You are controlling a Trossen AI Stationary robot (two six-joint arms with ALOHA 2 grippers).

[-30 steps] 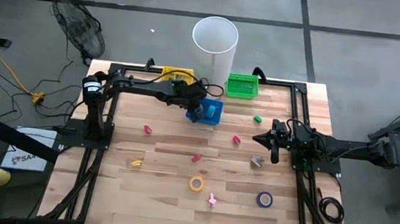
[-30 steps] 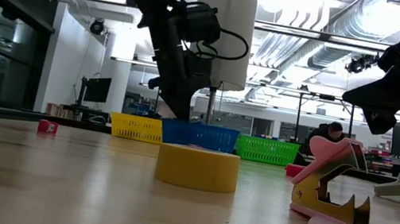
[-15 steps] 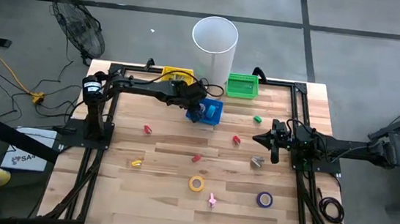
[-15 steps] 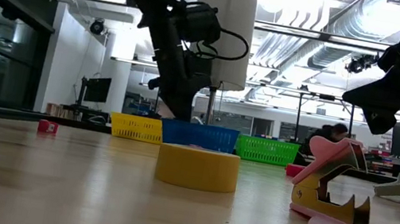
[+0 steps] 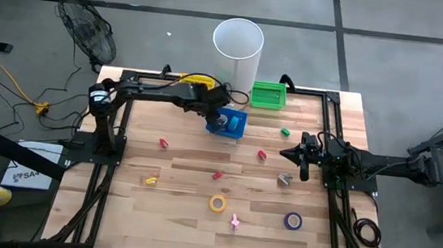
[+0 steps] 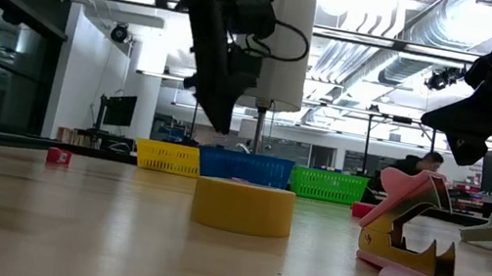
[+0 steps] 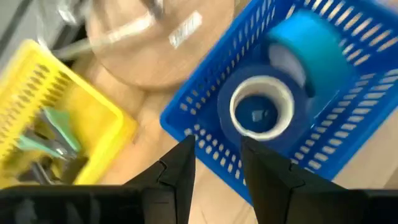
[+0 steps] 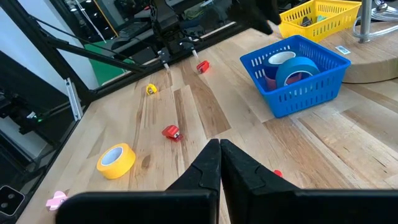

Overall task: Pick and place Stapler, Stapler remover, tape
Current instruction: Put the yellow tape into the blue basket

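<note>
We take the blue bin (image 5: 230,124) as our landmark. Left of it sits the yellow bin (image 7: 56,134), with tools inside. The left gripper (image 7: 214,163) hangs directly above the blue bin, jaws spread and empty; two tape rolls (image 7: 261,113) lie in the bin beneath it. We judge that a low sideways move risks clipping the bin wall and shifting the bin.

Near of the bin, loose on the table, lie the yellow tape (image 5: 218,203), a pink remover (image 5: 235,221) and the purple tape (image 5: 293,220). The rolls may slide or roll away under an off-centre pinch.

Right of the bin, the right gripper (image 8: 219,155) waits, jaws pressed together, empty.
</note>
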